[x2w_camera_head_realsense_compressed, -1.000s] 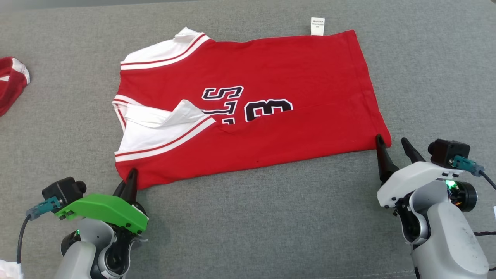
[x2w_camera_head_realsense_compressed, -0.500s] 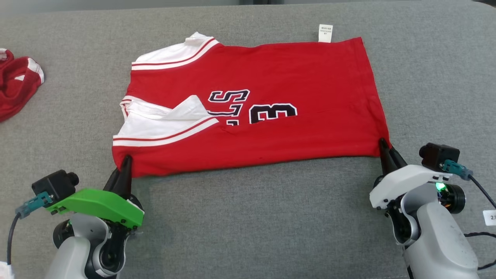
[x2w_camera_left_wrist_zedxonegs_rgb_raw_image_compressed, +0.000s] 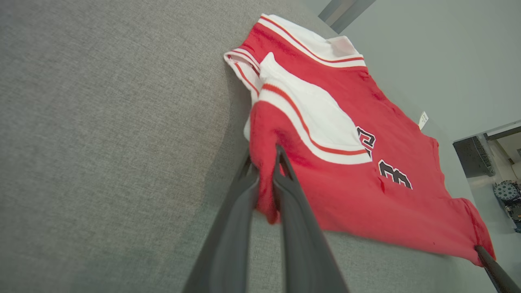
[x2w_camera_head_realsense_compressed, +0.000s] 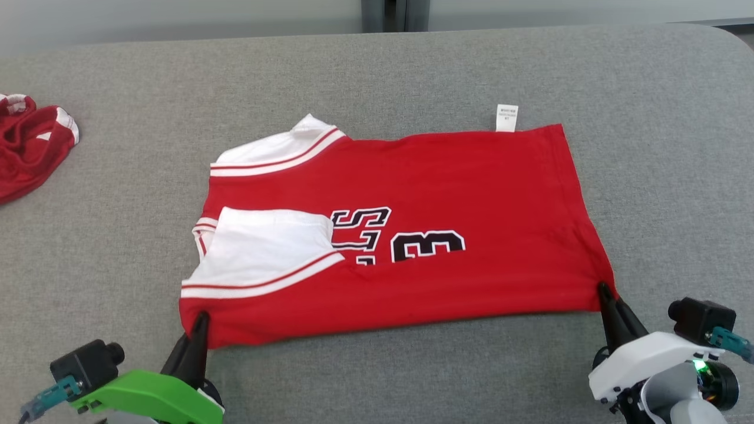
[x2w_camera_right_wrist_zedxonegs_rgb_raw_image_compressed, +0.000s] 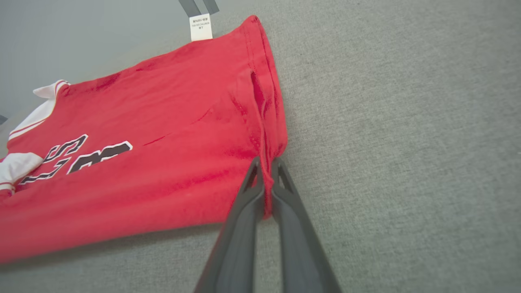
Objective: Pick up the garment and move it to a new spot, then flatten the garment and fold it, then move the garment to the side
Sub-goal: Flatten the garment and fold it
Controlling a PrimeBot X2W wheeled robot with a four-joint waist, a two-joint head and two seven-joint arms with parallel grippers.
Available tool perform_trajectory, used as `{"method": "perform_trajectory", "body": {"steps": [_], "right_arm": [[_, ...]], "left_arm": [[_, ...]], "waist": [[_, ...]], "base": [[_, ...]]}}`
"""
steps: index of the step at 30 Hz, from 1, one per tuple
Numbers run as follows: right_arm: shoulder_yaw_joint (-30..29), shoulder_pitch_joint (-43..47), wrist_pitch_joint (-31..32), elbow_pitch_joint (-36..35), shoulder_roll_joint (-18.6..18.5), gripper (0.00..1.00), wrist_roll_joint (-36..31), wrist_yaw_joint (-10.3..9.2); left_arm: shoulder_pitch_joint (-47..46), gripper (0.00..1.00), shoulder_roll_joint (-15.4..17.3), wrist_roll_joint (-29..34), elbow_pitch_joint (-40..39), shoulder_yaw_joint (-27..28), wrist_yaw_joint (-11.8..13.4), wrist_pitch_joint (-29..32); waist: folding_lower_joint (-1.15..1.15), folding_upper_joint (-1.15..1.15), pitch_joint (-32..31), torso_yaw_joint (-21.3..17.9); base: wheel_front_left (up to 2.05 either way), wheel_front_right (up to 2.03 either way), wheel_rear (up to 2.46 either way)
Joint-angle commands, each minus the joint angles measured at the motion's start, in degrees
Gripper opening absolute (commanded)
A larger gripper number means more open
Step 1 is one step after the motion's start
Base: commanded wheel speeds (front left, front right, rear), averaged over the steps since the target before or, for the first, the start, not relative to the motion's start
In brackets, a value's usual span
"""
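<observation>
The garment [x2w_camera_head_realsense_compressed: 447, 194] before me is bright red, with white shoulder panels edged in thin red stripes and black characters outlined in white. Its label [x2w_camera_head_realsense_compressed: 506, 117] is white with tiny dark print. The surface [x2w_camera_head_realsense_compressed: 377, 70] under it is a flecked grey weave. A second cloth [x2w_camera_head_realsense_compressed: 29, 147] is red with white bands. My left gripper [x2w_camera_head_realsense_compressed: 200, 321] has dark fingers and a vivid green shell; my right gripper [x2w_camera_head_realsense_compressed: 604, 290] has dark fingers and a white shell.

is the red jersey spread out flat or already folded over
Folded over, lying flat: a near layer of the jersey cuts off part of the black print, and a white sleeve lies on top.
</observation>
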Motion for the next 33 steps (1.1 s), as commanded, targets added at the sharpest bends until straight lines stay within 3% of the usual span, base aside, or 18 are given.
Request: {"method": "perform_trajectory", "body": {"steps": [1, 8, 9, 10, 11, 12, 24, 33], "right_arm": [[-0.2, 1.7, 0.5, -0.8, -0.3, 0.0, 0.5, -0.08], [0.2, 4.9, 0.7, 0.3, -0.3, 0.0, 0.7, -0.08], [0.2, 4.7, 0.4, 0.7, -0.2, 0.15, 0.5, -0.08], [0.1, 4.4, 0.1, 1.3, -0.3, 0.45, 0.6, -0.08], [0.1, 4.2, -0.3, 1.8, -0.3, 1.0, 0.3, -0.08], [0.1, 4.1, -0.5, 2.2, -0.3, 1.0, 0.0, -0.08], [-0.8, 2.8, -2.7, 3.0, -0.2, 1.0, -2.3, -0.08], [0.0, -0.8, -0.7, -1.4, -0.2, 1.0, -5.6, -0.08]], "left_arm": [[1.5, 0.0, 0.0, -0.3, 0.0, 0.0, 0.5, 0.0], [3.3, 0.0, -2.2, -0.3, 5.9, -1.5, 0.7, -1.1], [3.0, 0.0, -2.3, 0.1, 6.7, -1.6, 0.6, -1.4], [2.6, 0.2, -2.4, 0.2, 7.6, -1.8, 0.4, -1.7], [2.2, 0.69, -2.6, 0.2, 8.4, -1.9, 0.1, -2.0], [1.9, 1.0, -2.6, 0.3, 8.9, -1.9, 0.0, -2.2], [-2.3, 1.0, 0.8, 3.9, 9.4, -2.2, -0.3, -2.5], [-15.2, 1.0, 5.3, 8.4, 9.2, -4.9, -1.2, 3.0]], "waist": [[0.0, 0.0, -0.4, 0.1], [0.0, 0.0, -1.0, -0.2], [0.0, 0.0, -1.1, -0.2], [0.0, 0.0, -1.1, -0.2], [0.0, 0.0, -1.2, -0.3], [0.0, 0.0, -1.3, -0.3], [0.0, 0.0, -3.2, -0.7], [0.0, 0.0, -1.9, -1.4]], "base": [[0.0, 0.0, 0.0], [0.0, 0.0, 0.0], [0.0, 0.0, 0.0], [0.0, 0.0, 0.0], [0.0, 0.0, 0.0], [0.0, 0.0, 0.0], [0.0, 0.0, 0.0], [0.0, 0.0, 0.0]]}}
